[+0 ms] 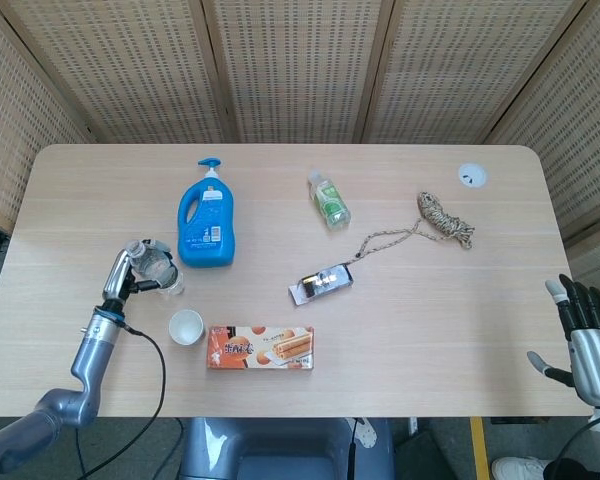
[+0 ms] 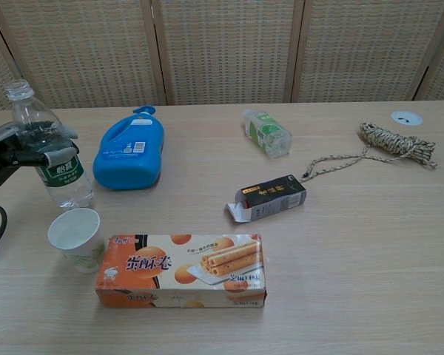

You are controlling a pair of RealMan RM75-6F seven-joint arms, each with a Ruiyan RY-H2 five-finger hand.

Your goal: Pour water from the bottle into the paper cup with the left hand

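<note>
The left hand [image 2: 15, 151] wraps its fingers [image 2: 58, 154] around the bottle [image 2: 53, 151], just behind the paper cup [image 2: 76, 238].

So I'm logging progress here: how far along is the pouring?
Done: the left hand grips the water bottle, cap off. In hand: the bottle is upright on the table, beside the paper cup. Left: tipping it over the cup; no stream shows. The right hand idles, open.
</note>
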